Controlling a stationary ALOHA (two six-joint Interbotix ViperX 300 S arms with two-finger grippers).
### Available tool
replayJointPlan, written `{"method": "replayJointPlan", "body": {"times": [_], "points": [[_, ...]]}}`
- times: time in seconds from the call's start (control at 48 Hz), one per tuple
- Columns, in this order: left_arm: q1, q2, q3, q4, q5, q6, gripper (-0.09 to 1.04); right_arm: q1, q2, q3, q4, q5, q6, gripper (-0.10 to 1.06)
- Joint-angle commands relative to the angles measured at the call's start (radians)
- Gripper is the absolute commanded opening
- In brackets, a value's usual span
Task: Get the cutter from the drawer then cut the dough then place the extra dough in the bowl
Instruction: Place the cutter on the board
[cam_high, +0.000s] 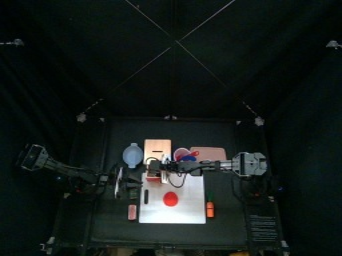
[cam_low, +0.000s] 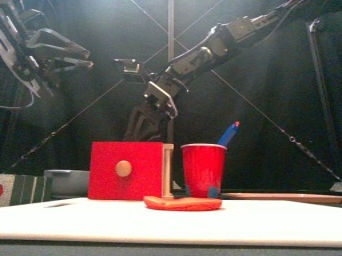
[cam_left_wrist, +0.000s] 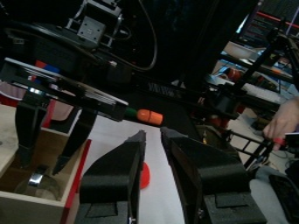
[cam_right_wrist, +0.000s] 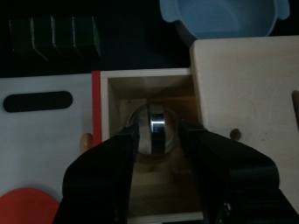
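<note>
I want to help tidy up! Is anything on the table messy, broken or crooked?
Nothing looks spilled or broken. The pale wooden box has its red-fronted drawer pulled out, but that fits the job: the right gripper reaches in at the round metal cutter.

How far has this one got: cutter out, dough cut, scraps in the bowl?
Done: the drawer stands open. In hand: the right end effector hangs in it, jaws open either side of the cutter, which lies inside, not yet lifted. Left: cutting the dough, a whole-looking disc on the white board, and moving the extra into the bowl, where no dough shows. The left end effector sits nearby.
</note>
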Motion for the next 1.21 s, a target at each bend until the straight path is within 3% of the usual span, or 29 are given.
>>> {"method": "replayJointPlan", "body": {"times": [0.021, 0.229, 0.521, 0.875, 1.208], "points": [[0.003, 0.0, -0.009, -0.014, -0.011, 0.002, 0.66, -0.003, -0.008, -0.032, -0.003, 0.008, 0.005, 0.79], [0.003, 0.0, -0.008, -0.025, -0.011, 0.002, 0.66, 0.002, 0.005, -0.046, -0.002, 0.032, -0.011, 0.75], [0.005, -0.002, -0.005, -0.026, -0.011, 0.002, 0.66, 0.017, -0.014, -0.055, -0.008, 0.034, -0.015, 0.53], [0.025, 0.0, -0.002, -0.048, -0.011, 0.005, 0.66, 0.06, -0.124, -0.066, -0.123, 0.064, 0.002, 0.52], [0.043, 0.0, 0.0, -0.049, -0.006, 0.003, 0.66, 0.071, -0.301, 0.02, -0.149, 0.123, 0.005, 0.52]]}}
